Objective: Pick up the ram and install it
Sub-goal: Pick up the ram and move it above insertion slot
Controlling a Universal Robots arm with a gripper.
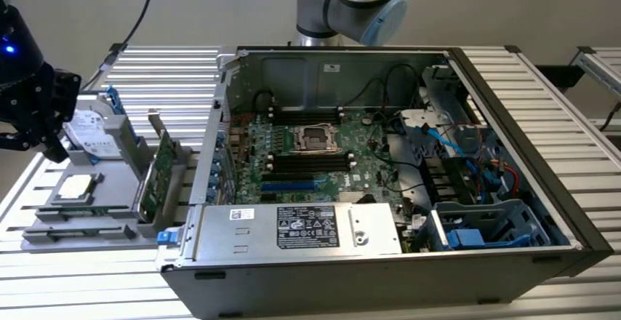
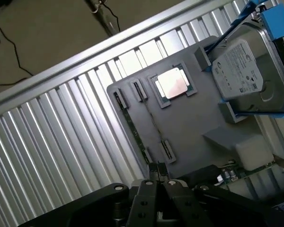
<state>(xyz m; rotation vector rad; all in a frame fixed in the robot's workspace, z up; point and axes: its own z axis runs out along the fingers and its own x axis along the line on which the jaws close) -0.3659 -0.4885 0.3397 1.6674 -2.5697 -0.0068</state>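
Black end effector [image 2: 157,184] pinched shut, hanging over the grey tray [image 2: 189,123], thin green ram [image 2: 134,130] on its edge in the tray

The long, narrow, thin green circuit-board ram stick [image 2: 132,128] is seen set on its edge in a slot along one side of a flat grey holder tray [image 2: 189,127].
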